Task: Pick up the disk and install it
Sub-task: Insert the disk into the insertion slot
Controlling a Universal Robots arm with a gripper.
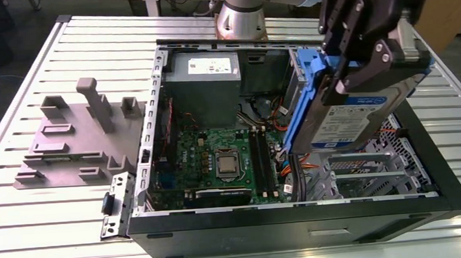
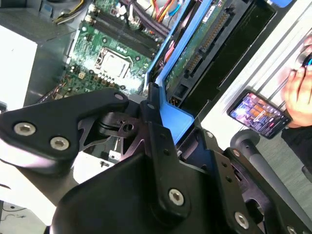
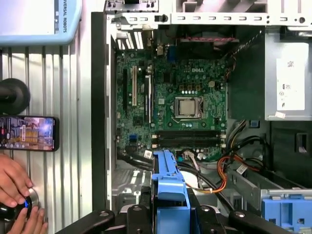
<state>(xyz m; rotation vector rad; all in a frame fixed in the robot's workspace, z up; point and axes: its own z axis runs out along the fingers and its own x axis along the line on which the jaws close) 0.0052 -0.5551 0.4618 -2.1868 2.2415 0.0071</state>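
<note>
Black two-finger pincer, upper right of the exterior view, is clamped on the bright blue plastic carrier frame. Both wrist views show its fingers on either side of the blue frame's end tab.

The disk, a flat silver hard drive with a white-and-blue label, sits clipped in that frame. It hangs from the pincer on edge and tilted, label toward the camera. In the second wrist view its green circuit-board underside faces the other way.

The disk is airborne at right of centre in the exterior view, over the open black desktop computer case. Just below it is the grey metal drive cage. I cannot tell whether the lower edge touches the cage.

Beside it lies the green motherboard. The grey power supply box sits at upper centre. Orange cables run near the cage.

The case rests on a white slatted tabletop. A grey moulded fixture block stands well apart at left.

Step, as I judge it: pick is done, disk being carried to the bay, not seated. Seating calls for levelling the tilted carrier, squaring it with the cage rails and keeping off the cables. The grip is at one end only, so swing is a risk.
</note>
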